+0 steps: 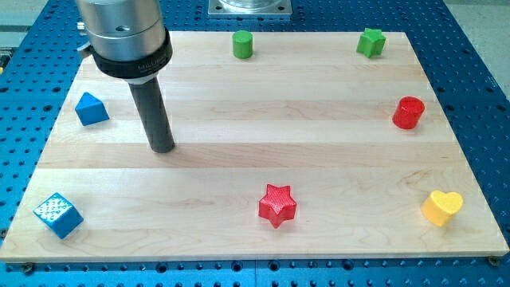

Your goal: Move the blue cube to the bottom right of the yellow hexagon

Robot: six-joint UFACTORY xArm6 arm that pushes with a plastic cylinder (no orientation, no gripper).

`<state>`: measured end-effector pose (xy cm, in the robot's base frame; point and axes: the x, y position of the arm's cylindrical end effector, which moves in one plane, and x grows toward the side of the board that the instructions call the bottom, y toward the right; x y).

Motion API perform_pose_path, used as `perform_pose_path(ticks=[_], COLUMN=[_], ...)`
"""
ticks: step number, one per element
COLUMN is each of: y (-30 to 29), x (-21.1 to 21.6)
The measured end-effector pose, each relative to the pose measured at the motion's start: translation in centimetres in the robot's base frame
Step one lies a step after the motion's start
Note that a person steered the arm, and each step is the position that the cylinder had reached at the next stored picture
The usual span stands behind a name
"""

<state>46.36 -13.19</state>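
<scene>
- Near the view's bottom-left corner of the wooden surface [239,159] you find the blue cube [58,214], well apart from everything else.
- Your rod's tip [162,148] sits up and to the right of that cube — touching no block.
- You have no claw on this arm, so no grip state shows.
- Left of the rod lies a blue triangular block [91,108].
- Along the top: green cylinder [242,45], green star [370,42].
- On the right: red cylinder [408,112], yellow heart [441,207] — red star [276,205] at bottom centre.
</scene>
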Motion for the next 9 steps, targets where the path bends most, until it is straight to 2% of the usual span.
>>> perform_pose_path(ticks=[2, 7, 8, 9], y=[-3.3, -3.3, -0.6, 2.0], x=[1.1, 1.9, 3.4, 9.4])
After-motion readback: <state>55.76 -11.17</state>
